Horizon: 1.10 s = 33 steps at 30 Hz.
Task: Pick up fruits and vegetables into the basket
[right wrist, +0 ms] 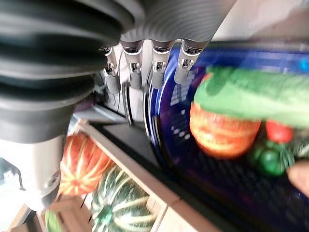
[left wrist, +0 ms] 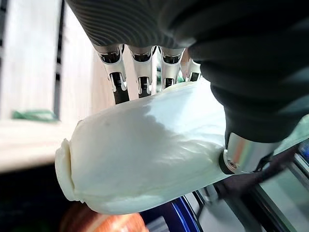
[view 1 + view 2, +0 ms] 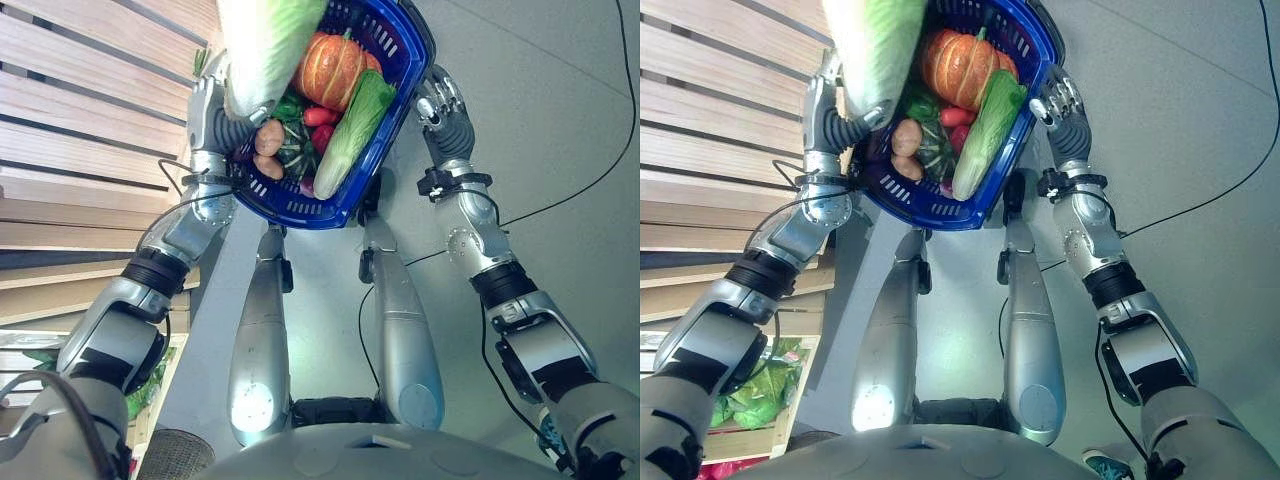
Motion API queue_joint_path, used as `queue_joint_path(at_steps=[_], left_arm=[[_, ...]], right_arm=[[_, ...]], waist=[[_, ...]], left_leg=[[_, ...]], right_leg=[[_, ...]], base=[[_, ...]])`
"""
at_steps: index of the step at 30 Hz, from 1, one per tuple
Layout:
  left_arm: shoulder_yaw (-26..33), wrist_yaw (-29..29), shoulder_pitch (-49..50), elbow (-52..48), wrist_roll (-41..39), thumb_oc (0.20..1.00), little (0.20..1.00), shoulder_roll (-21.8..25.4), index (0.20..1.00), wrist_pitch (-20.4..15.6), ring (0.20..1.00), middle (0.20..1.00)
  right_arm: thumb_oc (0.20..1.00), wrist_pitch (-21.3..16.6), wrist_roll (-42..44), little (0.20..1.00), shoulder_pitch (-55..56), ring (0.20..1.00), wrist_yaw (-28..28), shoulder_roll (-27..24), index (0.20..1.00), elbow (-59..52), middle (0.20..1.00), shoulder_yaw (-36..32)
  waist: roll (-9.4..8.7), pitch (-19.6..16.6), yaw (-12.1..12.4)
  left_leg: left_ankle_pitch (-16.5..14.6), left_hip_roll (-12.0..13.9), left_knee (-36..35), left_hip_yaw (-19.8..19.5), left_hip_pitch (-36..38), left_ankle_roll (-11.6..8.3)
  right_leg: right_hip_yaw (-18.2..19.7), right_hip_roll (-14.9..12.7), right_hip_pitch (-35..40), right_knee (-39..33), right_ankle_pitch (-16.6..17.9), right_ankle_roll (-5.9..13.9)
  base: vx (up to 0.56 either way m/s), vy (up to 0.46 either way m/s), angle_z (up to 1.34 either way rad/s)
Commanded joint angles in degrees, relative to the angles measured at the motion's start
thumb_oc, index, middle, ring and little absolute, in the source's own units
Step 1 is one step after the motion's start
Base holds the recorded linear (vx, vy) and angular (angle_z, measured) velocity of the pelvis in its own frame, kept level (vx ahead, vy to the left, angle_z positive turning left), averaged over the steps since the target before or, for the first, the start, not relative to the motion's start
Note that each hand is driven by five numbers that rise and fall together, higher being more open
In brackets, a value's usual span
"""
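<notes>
A blue basket (image 3: pixel 300 205) hangs in front of me, its rim also seen in the right wrist view (image 1: pixel 159 121). Inside lie an orange pumpkin (image 3: pixel 330 65), a long green cabbage (image 3: pixel 355 125), two potatoes (image 3: pixel 268 138), red peppers (image 3: pixel 320 118) and dark green vegetables. My left hand (image 3: pixel 215 110) is shut on a pale napa cabbage (image 2: pixel 145 154), fingers (image 2: pixel 118 82) and thumb curled round it, above the basket's left rim. At the basket's right side, my right hand (image 3: pixel 440 100) is open, its fingers (image 1: pixel 130 72) spread beside the rim.
Pale wooden slatted shelves (image 3: pixel 80 120) run along the left. A crate with leafy greens (image 3: pixel 760 390) sits low on the left. A wooden crate holds an orange pumpkin (image 1: pixel 79 164) and a striped green squash (image 1: pixel 120 203). Grey floor (image 3: pixel 560 100) lies to the right.
</notes>
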Motion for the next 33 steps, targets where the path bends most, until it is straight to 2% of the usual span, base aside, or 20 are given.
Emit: queue_joint_path(at_steps=[1,9,19,33], left_arm=[[-0.84,-3.59,0.14,-6.78,2.21,0.200,0.200,1.06,0.200,-2.54,0.200,0.200],[-5.53,-10.41,-1.41,-8.76,2.53,0.200,0.200,1.22,0.200,-2.47,0.200,0.200],[-9.91,-17.31,-3.15,-10.32,1.22,0.200,0.200,2.02,0.200,-1.97,0.200,0.200],[-12.58,-24.44,-3.78,-10.57,-1.41,0.200,0.200,3.73,0.200,4.80,0.200,0.200]], right_arm=[[1.000,-0.06,2.47,1.000,1.73,1.000,3.65,-2.69,1.000,-6.57,1.000,1.59],[1.000,3.30,3.87,1.000,0.66,1.000,6.57,-3.02,1.000,-8.65,1.000,3.90],[1.000,4.35,5.47,1.000,-0.19,1.000,9.66,-3.88,1.000,-10.09,1.000,6.19],[1.000,4.53,5.22,1.000,-0.92,1.000,11.85,-4.98,1.000,-14.80,1.000,7.40]], waist=[[1.56,-1.90,-0.07],[1.06,-1.90,-0.24],[0.57,-1.90,-0.42],[0.17,-1.90,-0.55]], left_leg=[[0.60,-3.56,-2.25,1.55,-0.31,1.10],[0.50,-3.38,-2.30,1.71,-0.36,1.21],[0.43,-3.28,-2.19,1.81,-0.50,1.23],[0.44,-3.13,-2.37,1.73,-0.56,1.30]], right_leg=[[-3.56,1.92,3.63,3.04,-5.46,3.68],[-3.50,1.91,3.49,2.84,-5.00,4.05],[-3.30,1.87,3.31,2.41,-4.29,4.45],[-3.23,1.82,3.23,1.97,-3.80,4.82]], base=[[0.00,0.000,0.00],[0.00,0.000,0.00],[0.00,0.000,0.00],[0.00,0.000,0.00]])
